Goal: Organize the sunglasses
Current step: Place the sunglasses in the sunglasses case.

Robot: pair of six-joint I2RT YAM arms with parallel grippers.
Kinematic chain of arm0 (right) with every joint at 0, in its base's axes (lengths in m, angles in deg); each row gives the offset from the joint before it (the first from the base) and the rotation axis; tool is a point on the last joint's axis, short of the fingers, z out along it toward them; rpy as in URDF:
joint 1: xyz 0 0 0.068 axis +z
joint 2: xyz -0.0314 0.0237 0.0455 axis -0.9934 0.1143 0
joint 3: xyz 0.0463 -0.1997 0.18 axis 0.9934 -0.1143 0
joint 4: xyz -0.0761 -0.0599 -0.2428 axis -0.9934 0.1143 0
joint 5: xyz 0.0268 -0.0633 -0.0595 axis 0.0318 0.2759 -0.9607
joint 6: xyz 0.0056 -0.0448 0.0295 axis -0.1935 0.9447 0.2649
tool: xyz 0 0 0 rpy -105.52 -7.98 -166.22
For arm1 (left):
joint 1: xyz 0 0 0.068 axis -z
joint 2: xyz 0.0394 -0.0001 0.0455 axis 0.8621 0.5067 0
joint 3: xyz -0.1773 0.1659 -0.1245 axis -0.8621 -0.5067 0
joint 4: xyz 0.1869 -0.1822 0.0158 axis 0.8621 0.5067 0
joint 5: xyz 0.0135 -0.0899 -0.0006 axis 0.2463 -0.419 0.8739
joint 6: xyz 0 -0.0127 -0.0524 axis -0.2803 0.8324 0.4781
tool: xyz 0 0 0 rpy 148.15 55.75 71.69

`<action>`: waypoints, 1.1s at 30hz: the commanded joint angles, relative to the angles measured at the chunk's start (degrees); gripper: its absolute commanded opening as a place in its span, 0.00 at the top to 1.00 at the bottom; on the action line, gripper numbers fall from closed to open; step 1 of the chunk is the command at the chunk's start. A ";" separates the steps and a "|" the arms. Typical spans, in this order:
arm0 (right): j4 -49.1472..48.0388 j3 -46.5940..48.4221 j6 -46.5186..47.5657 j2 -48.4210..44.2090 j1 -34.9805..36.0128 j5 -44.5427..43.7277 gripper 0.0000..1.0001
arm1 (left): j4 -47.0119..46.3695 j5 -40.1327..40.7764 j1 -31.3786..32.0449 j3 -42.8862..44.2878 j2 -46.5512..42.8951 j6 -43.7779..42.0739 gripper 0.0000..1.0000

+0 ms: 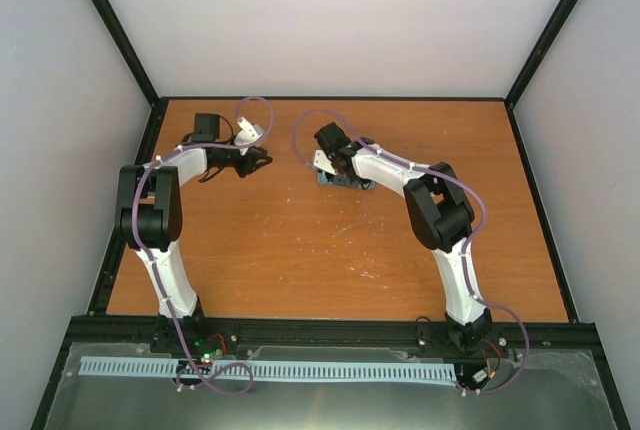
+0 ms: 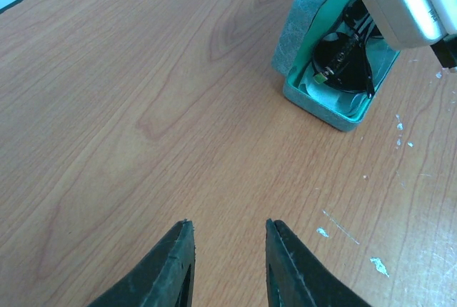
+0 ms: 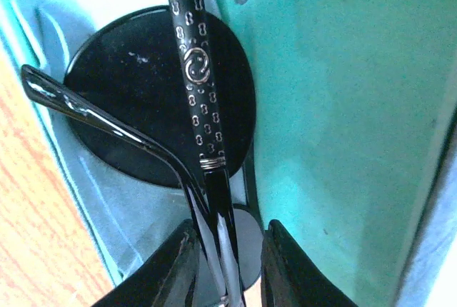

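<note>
The grey-blue case (image 1: 347,184) lies open at mid-table, its green lining (image 3: 343,107) showing. The black sunglasses (image 3: 143,114) lie inside it, folded, on the pale blue cloth (image 3: 107,207); one arm carries a silver pattern. They also show in the left wrist view (image 2: 343,61) inside the case (image 2: 328,111). My right gripper (image 3: 227,232) is down in the case, its open jaws straddling the thin arms with a gap on the right side. My left gripper (image 2: 227,225) is open and empty over bare wood, left of the case.
The wooden table (image 1: 300,250) is walled by white panels and a black frame. The right wrist housing (image 2: 403,0) hangs over the case. Small white scuffs (image 2: 378,265) mark the wood near my left gripper.
</note>
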 commanded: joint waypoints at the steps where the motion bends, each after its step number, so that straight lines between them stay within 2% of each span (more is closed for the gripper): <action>1: -1.44 2.10 -1.51 2.10 0.67 -0.91 0.76 | -0.99 -1.78 -0.57 0.35 0.41 0.61 0.70; 11: -0.10 2.67 -3.94 1.57 0.67 -0.35 0.72 | -0.52 -2.03 -0.75 0.28 0.40 0.60 0.70; 27: -0.34 1.38 -8.56 -5.51 0.67 1.45 0.67 | -0.45 -2.23 -0.75 -0.64 -0.55 0.93 0.70; 28: -0.59 1.22 -8.77 -5.64 0.67 1.30 0.70 | -0.52 -2.28 -0.75 -0.73 -0.71 0.98 0.70; 31: -1.05 0.77 -9.87 -4.89 0.67 1.04 0.96 | -0.67 -2.25 -0.75 -0.91 -0.83 1.09 0.70; 33: -1.17 0.73 -11.63 -4.14 0.54 2.66 0.97 | -0.67 -2.23 -0.75 -1.05 -0.91 1.30 0.70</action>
